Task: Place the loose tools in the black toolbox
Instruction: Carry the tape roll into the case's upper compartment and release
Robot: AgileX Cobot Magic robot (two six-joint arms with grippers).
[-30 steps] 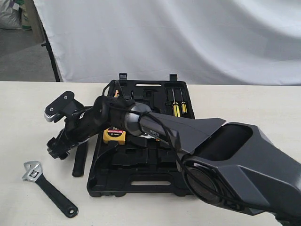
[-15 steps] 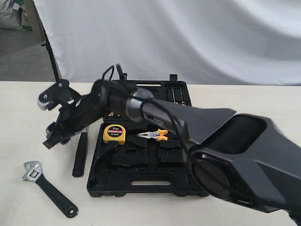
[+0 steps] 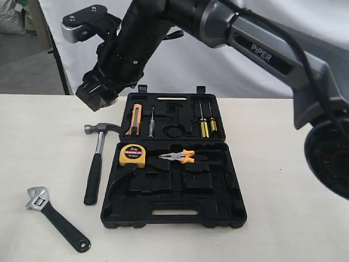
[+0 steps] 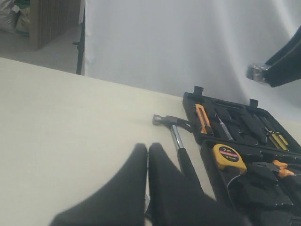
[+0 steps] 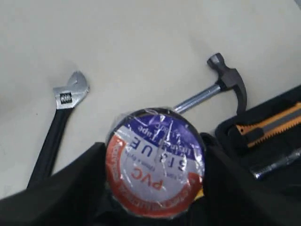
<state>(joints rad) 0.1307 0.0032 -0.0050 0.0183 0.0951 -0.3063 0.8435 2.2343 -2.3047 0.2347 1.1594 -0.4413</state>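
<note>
My right gripper (image 3: 99,94) hangs high above the table, over the back left corner of the black toolbox (image 3: 174,219). It is shut on the small black tape roll (image 5: 155,160), whose blue, white and red label fills the space between the fingers (image 5: 80,188). The claw hammer (image 3: 97,164) lies on the table just left of the open toolbox, head towards the back. The adjustable wrench (image 3: 54,217) lies at the front left. My left gripper (image 4: 147,153) is shut and empty, high over the table.
A yellow tape measure (image 3: 133,155) and orange-sleeved pliers (image 3: 177,157) sit in the toolbox's near half. An orange knife (image 3: 135,119) and screwdrivers (image 3: 206,125) sit in the far half. A white curtain (image 3: 218,43) hangs behind the table.
My right arm rose from table level beside the hammer to high above the toolbox's back left corner. The hammer and the toolbox's contents are uncovered now.
</note>
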